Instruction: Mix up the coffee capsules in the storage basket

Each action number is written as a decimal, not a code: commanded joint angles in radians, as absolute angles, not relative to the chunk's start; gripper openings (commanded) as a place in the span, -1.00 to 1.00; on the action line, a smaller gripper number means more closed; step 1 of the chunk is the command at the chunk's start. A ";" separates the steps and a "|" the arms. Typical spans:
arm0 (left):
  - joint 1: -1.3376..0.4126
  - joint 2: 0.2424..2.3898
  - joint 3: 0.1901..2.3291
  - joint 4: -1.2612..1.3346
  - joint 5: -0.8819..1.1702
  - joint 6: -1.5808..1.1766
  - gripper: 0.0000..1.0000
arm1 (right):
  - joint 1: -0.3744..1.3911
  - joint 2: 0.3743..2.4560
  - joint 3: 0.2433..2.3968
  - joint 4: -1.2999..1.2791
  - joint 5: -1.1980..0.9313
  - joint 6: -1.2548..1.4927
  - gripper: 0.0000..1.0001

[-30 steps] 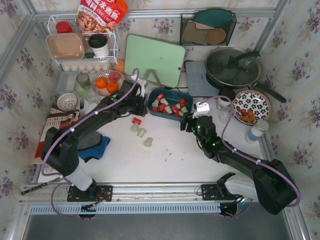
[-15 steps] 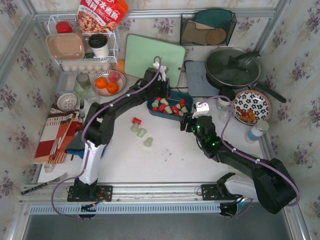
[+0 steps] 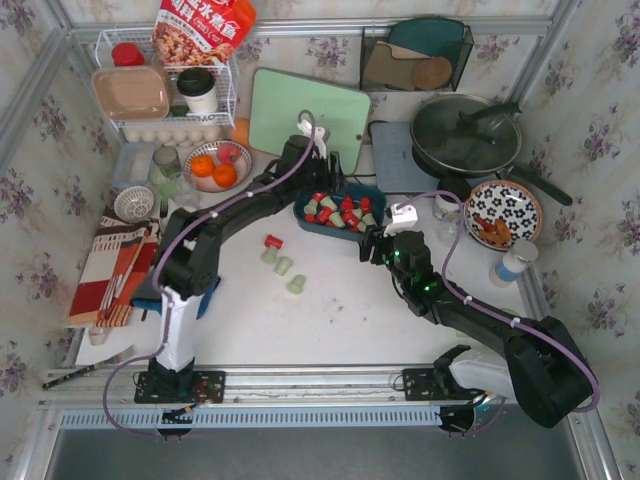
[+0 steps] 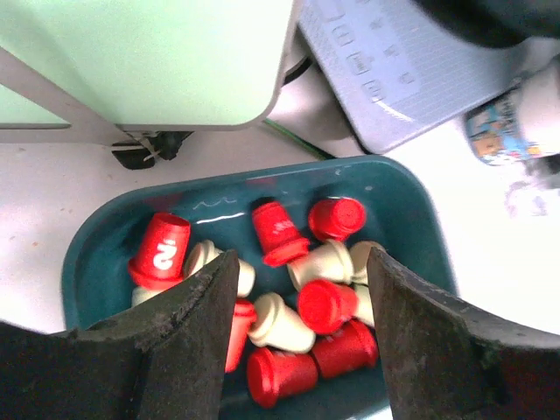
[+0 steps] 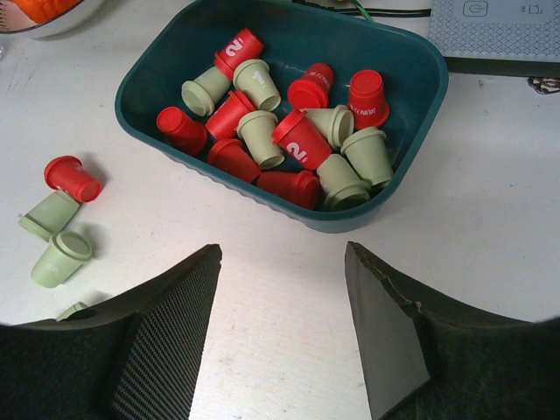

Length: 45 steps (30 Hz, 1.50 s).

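The dark teal storage basket (image 3: 303,212) sits mid-table, holding several red and pale green coffee capsules (image 3: 340,210). A red capsule (image 3: 272,241) and three green ones (image 3: 284,266) lie loose on the table to its left. My left gripper (image 3: 320,188) is open and empty, hovering over the basket, with the capsules (image 4: 328,302) between its fingers and the basket wall (image 4: 411,201) beyond. My right gripper (image 3: 378,246) is open and empty above bare table just in front of the basket rim (image 5: 289,214). The capsules (image 5: 297,140) and the loose red capsule (image 5: 72,178) also show in the right wrist view.
A green cutting board (image 3: 305,120) leans behind the basket. A grey-blue scale (image 3: 400,160) and a lidded pan (image 3: 465,135) are at the back right, with a patterned plate (image 3: 503,212) to the right. A bowl of oranges (image 3: 215,168) and a white wire rack (image 3: 165,95) stand at the left.
My left arm has swung from the basket's left side to over its far edge, and the gripper now hangs above the capsules. The right arm has not moved.
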State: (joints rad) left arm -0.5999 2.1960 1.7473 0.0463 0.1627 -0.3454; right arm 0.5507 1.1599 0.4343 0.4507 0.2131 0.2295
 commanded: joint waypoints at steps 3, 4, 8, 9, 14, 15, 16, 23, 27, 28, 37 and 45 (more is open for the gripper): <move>-0.630 1.949 1.590 0.077 0.068 -0.280 0.27 | 0.552 1.167 0.443 0.476 0.213 0.233 0.32; -0.635 1.903 1.562 0.058 0.052 -0.262 0.27 | 0.552 1.167 0.443 0.476 0.216 0.233 0.32; -0.656 1.738 1.451 0.002 -0.014 -0.231 0.29 | 0.552 1.165 0.442 0.471 0.222 0.232 0.32; -0.656 1.703 1.431 -0.021 -0.026 -0.230 0.30 | 0.552 1.164 0.440 0.472 0.221 0.232 0.32; -0.657 1.524 1.368 -0.204 -0.081 -0.228 0.32 | 0.552 1.163 0.441 0.472 0.216 0.232 0.32; -0.658 1.492 1.351 -0.239 -0.087 -0.228 0.32 | 0.552 1.163 0.441 0.472 0.216 0.232 0.32; -0.658 1.461 1.329 -0.278 -0.094 -0.230 0.32 | 0.552 1.163 0.440 0.474 0.211 0.230 0.32; -0.657 1.205 1.180 -0.460 -0.139 -0.214 0.34 | 0.552 1.173 0.436 0.507 0.153 0.209 0.32; -0.656 1.092 1.119 -0.566 -0.175 -0.188 0.36 | 0.554 1.192 0.434 0.532 0.130 0.197 0.31; -0.656 1.066 1.103 -0.587 -0.183 -0.181 0.36 | 0.559 1.197 0.432 0.538 0.128 0.192 0.31; -0.656 0.780 0.977 -0.709 -0.204 -0.111 0.40 | 0.604 1.231 0.420 0.606 0.133 0.144 0.30; -0.657 0.557 0.828 -0.643 -0.184 -0.025 0.49 | 0.635 1.259 0.474 0.534 0.211 0.142 0.30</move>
